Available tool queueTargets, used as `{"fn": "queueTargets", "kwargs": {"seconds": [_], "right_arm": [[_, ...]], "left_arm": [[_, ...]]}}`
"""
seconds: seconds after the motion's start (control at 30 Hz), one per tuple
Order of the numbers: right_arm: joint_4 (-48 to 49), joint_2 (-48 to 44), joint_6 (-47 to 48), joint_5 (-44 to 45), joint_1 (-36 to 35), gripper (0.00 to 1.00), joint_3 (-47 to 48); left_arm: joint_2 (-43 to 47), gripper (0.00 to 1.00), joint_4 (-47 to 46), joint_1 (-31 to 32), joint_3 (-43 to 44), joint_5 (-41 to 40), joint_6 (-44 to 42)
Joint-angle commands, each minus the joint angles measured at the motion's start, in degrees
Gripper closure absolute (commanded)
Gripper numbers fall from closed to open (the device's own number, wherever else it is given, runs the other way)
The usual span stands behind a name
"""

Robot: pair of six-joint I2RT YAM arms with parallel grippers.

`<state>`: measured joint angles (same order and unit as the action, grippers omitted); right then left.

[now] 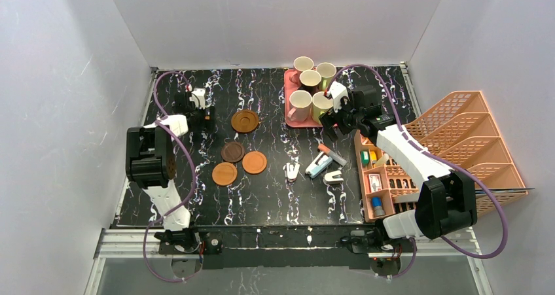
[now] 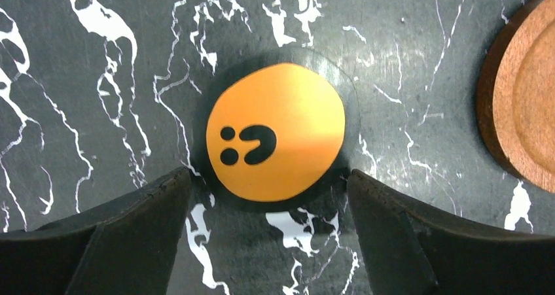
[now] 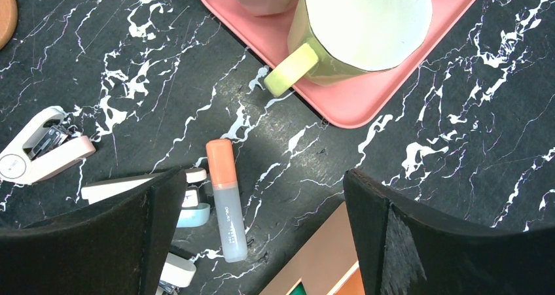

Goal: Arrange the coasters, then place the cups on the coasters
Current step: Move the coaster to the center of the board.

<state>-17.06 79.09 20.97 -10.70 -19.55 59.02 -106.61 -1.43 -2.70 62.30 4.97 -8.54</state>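
Flat on the table lies an orange coaster with black marks, just beyond the tips of my open left gripper, which touches nothing. At the right edge sits a brown rimmed coaster, also seen from above. A dark brown coaster and two orange coasters lie mid-table. Several cups stand on the pink tray. My right gripper hangs open and empty near the tray's front corner, beside a yellow-green cup.
A stapler, an orange-capped tube and other small items lie right of centre. A peach desk organiser with a compartment tray fills the right side. White walls enclose the table.
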Motion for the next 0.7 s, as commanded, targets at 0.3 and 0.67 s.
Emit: {"fn": "queueTargets", "kwargs": {"seconds": [0.3,0.67], "right_arm": [[0.03,-1.63,0.21,-0.68,0.26,0.02,1.0],[-0.13,-0.33,0.34,-0.3,0.22,0.02,1.32]], "left_arm": [[16.93,0.02,8.15,0.31,-5.89,2.12,-0.21],[26.76,0.02,10.79,0.71,-16.43,12.8,-8.18]]}}
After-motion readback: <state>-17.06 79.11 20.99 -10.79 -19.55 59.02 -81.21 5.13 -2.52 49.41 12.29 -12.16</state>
